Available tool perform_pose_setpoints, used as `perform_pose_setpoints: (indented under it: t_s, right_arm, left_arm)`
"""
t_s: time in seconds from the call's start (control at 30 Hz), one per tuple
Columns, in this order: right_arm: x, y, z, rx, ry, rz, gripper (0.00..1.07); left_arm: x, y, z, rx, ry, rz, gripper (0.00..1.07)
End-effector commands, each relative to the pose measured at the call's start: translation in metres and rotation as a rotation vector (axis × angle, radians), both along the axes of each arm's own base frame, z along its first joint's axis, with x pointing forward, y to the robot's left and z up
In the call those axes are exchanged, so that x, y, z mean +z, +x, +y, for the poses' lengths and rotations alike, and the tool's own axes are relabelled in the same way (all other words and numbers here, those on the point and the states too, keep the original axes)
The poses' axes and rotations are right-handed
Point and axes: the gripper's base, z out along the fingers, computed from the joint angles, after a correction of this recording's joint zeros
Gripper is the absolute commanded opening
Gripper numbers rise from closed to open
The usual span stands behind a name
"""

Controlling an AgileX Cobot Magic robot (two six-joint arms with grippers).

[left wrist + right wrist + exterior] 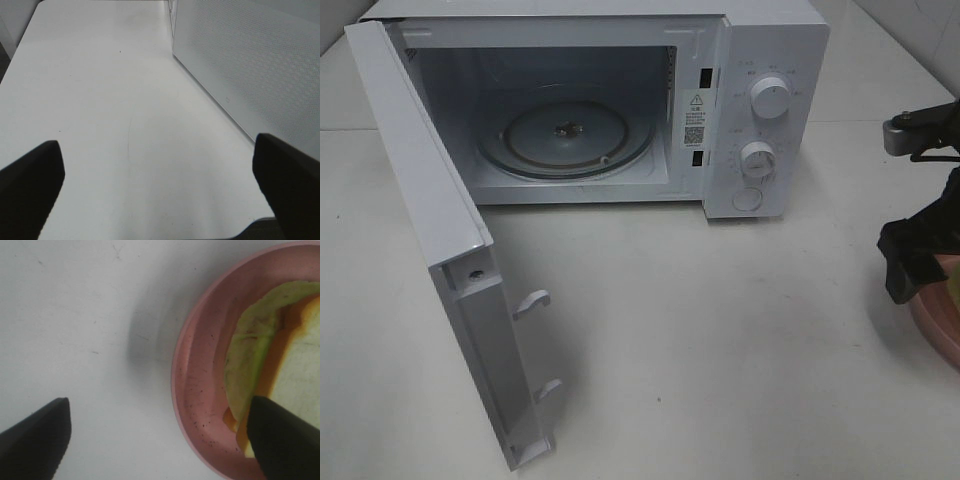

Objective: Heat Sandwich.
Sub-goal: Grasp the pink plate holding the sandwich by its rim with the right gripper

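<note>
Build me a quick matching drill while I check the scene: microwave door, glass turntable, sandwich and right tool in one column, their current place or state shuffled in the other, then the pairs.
Column one
1. microwave door
2. glass turntable
3. sandwich
4. right tool

Column two
A. lying on the pink plate
B. swung wide open
C. jaws apart, over the plate's edge
D. inside the microwave, nothing on it

Pairs: 1-B, 2-D, 3-A, 4-C
</note>
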Motion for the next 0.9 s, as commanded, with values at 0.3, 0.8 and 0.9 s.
perform_pose_setpoints:
  t_s: [0.3, 0.8, 0.9]
  right_arm:
    - [-0.037, 0.02, -0.006, -0.04, 0.004, 0.036, 0.88]
    - [-0.078, 0.032, -0.008, -0.036, -0.044, 0.095, 0.85]
    - [-0.082, 0.032, -0.008, -0.034, -0.042, 0.099, 0.85]
  left_arm:
    - [0.001, -0.002, 0.0, 0.002, -0.003, -0.028, 0.98]
    - [0.001, -0.002, 0.0, 0.002, -0.003, -0.028, 0.98]
    - [0.001, -0.002, 0.0, 0.002, -0.003, -0.028, 0.98]
